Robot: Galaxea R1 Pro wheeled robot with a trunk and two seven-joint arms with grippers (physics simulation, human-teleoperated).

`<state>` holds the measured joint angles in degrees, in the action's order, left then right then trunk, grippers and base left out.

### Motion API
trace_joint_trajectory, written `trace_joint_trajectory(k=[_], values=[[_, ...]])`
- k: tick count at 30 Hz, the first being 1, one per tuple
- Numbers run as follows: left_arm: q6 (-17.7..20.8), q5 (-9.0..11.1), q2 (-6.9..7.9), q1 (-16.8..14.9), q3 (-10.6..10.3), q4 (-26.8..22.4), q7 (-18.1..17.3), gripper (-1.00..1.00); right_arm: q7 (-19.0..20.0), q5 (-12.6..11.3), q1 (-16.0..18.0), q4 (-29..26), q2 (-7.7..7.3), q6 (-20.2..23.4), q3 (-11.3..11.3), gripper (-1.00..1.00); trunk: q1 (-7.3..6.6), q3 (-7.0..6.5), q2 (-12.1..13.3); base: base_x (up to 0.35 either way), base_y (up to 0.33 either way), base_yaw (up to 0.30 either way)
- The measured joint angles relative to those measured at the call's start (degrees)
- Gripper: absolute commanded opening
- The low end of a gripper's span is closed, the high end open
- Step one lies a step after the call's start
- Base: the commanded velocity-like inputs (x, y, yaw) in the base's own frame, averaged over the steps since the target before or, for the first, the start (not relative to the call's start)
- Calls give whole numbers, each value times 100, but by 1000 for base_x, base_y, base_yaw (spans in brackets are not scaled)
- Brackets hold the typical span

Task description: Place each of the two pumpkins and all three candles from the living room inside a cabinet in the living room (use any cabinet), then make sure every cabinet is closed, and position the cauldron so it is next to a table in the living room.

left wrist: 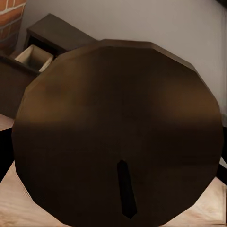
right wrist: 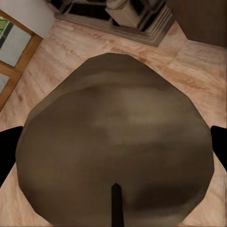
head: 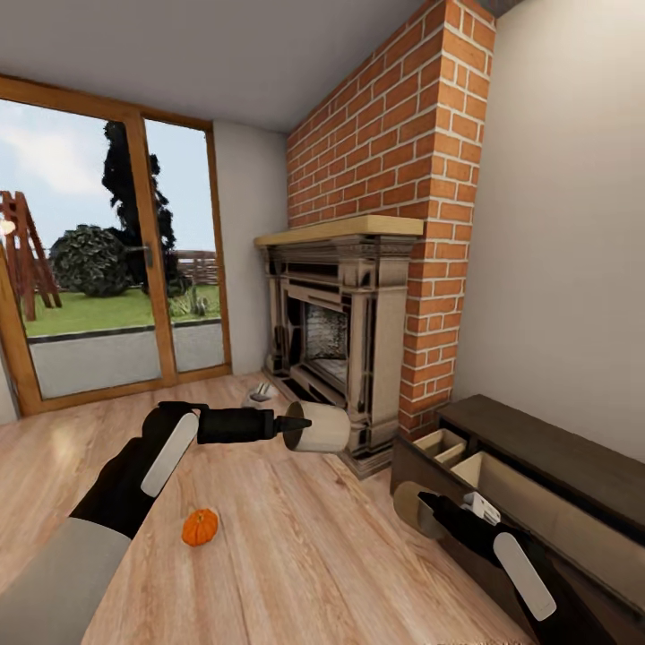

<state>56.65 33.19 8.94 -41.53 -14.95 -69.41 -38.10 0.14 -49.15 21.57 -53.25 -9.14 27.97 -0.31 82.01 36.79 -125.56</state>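
My left gripper (head: 298, 423) is shut on a tan candle (head: 321, 427), held on its side in the air in front of the fireplace. In the left wrist view that candle's round end (left wrist: 118, 132) with its dark wick faces the camera. Lower right, my right gripper (head: 430, 507) is shut on a second candle (head: 412, 508), just in front of the dark-brown cabinet (head: 555, 457), whose drawer (head: 488, 470) stands open. In the right wrist view this candle (right wrist: 116, 146) sits between black fingertips (right wrist: 7, 151). One orange pumpkin (head: 200, 528) lies on the wooden floor near my left forearm.
A brick chimney with a stone fireplace (head: 345, 331) stands ahead. Glass patio doors (head: 107, 269) fill the left wall. The cabinet's open drawer (left wrist: 33, 56) also shows behind the candle in the left wrist view.
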Motion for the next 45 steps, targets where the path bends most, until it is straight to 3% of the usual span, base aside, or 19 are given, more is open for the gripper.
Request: trace_joint_trajectory(k=[4,15,32,45], values=[[1,5,0,0,-3,-5,1,-100,5,6,0,87,0,0,-4,-100,0,0,0,18,17,-290],[-1,-7,-1,1,-5,3,2,-100,16,17,0,156,6,-5,-283,-100,1,0,0,3,3,-290],[6,21,-3,0,-5,-7,3,-100,15,2,0,160,4,-8,-299,-100,-1,0,0,134,178,-290],[-1,8,-2,0,-5,-14,3,-100,9,12,0,160,5,-6,-300,-100,0,0,0,105,19,-290]])
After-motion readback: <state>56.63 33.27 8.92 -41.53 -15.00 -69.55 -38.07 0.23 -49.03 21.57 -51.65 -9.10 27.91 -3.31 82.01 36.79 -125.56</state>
